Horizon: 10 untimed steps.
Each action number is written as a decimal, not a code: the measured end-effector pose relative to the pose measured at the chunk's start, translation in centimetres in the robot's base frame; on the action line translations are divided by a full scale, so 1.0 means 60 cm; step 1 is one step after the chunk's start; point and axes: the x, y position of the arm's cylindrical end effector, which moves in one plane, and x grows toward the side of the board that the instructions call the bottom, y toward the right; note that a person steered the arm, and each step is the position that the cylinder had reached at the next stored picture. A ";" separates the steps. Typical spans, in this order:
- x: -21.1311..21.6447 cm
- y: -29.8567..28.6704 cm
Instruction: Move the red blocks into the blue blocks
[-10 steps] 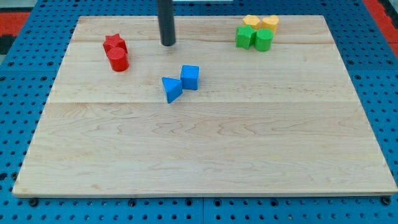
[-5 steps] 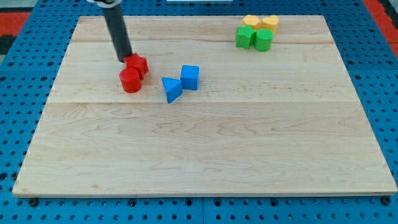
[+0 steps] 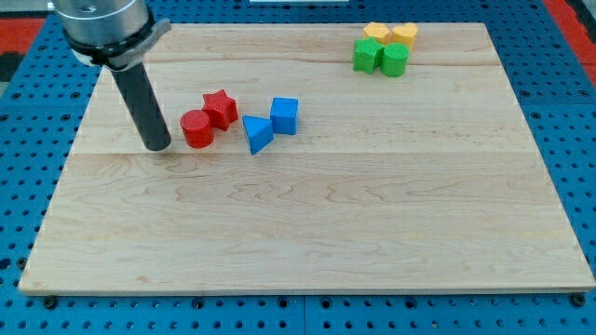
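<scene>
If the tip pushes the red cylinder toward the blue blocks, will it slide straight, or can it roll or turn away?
The red cylinder stands on its flat end, so it will probably slide, not roll. Its round side may let it slip off my tip, which sits just to its left in the view. It touches the red star, so the star will likely move too.

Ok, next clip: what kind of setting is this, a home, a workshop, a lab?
Most likely a robotics lab bench for tabletop pushing. A pale wooden board lies on blue perforated panelling, small coloured blocks such as the red star sit on it, and my tip rests left of the red cylinder.
</scene>
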 end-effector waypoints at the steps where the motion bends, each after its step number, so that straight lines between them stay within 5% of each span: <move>1: -0.018 0.063; 2: -0.014 0.087; 3: 0.011 -0.001; 5: -0.145 -0.059; 8: -0.138 0.159; 10: -0.257 0.116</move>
